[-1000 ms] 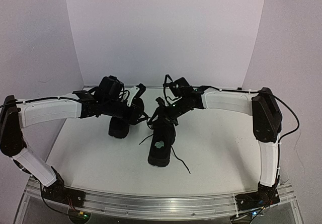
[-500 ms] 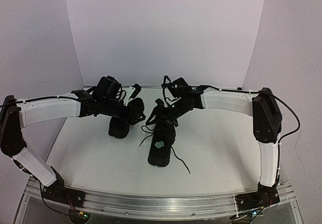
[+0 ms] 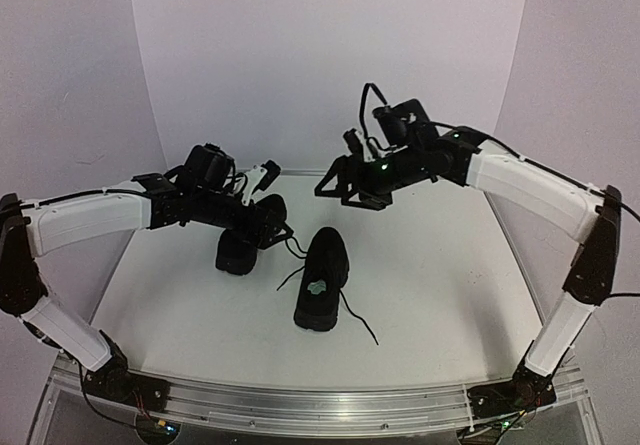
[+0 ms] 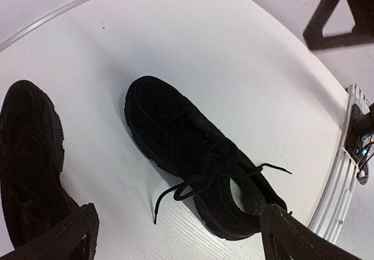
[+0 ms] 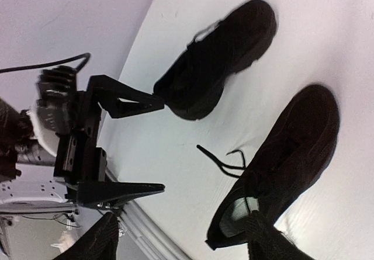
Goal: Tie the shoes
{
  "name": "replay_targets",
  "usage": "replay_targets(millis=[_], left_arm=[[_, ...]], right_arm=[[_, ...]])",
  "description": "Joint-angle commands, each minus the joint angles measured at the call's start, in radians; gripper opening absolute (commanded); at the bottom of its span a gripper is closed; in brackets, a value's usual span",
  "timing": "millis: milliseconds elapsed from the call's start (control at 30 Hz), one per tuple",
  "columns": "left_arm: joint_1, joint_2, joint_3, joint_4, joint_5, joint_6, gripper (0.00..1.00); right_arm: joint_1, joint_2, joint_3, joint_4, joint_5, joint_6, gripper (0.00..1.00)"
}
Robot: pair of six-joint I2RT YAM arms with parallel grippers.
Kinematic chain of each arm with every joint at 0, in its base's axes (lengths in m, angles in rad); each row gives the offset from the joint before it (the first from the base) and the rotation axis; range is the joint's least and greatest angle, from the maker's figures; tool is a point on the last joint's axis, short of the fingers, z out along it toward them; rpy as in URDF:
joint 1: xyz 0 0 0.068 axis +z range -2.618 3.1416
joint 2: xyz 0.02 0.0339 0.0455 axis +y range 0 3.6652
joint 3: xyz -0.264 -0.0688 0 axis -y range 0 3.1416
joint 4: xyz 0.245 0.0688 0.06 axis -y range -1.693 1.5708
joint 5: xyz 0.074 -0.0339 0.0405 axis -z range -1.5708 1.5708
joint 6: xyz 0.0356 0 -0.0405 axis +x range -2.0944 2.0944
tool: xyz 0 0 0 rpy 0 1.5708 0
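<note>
The shoe with the pale patch (image 3: 326,263) is seen at the middle of the table (image 3: 440,295), the other shoe (image 3: 238,255) just beside it toward the left edge under the left gripper (image 3: 272,205), which is spread wide and empty, as is the right gripper (image 3: 345,187) near the far edge.

White table (image 3: 430,295) with faint grain, pale lilac backdrop (image 3: 330,65) curving behind and at both sides (plain, matte), metal rail (image 3: 320,400) along near edge. Light even, shadows soft.
</note>
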Motion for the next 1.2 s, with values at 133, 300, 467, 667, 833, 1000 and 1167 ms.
replay_targets(millis=[133, 300, 467, 667, 833, 1000, 1167], left_arm=[[0.005, -0.062, 0.12, -0.114, 0.129, 0.221, 1.0], [0.0, -0.027, 0.14, -0.211, 0.203, 0.374, 0.99], [-0.001, -0.079, 0.049, -0.122, 0.23, 0.462, 0.97], [-0.001, -0.046, 0.083, -0.197, 0.219, 0.55, 0.91], [-0.001, -0.022, 0.091, -0.187, 0.23, 0.57, 0.85], [-0.001, -0.02, 0.081, -0.148, 0.246, 0.537, 0.83], [-0.001, -0.039, 0.04, -0.092, 0.245, 0.508, 0.83]], right_arm=[[-0.035, -0.203, -0.12, 0.05, 0.179, -0.069, 0.98], [-0.079, -0.068, -0.048, 0.018, 0.021, -0.154, 0.98], [-0.079, 0.134, 0.143, -0.15, -0.065, -0.312, 0.84], [-0.079, 0.345, 0.347, -0.301, -0.132, -0.408, 0.48], [-0.079, 0.443, 0.444, -0.391, -0.143, -0.468, 0.36], [-0.072, 0.503, 0.504, -0.475, -0.144, -0.517, 0.33], [-0.065, 0.505, 0.477, -0.481, -0.147, -0.556, 0.33]])
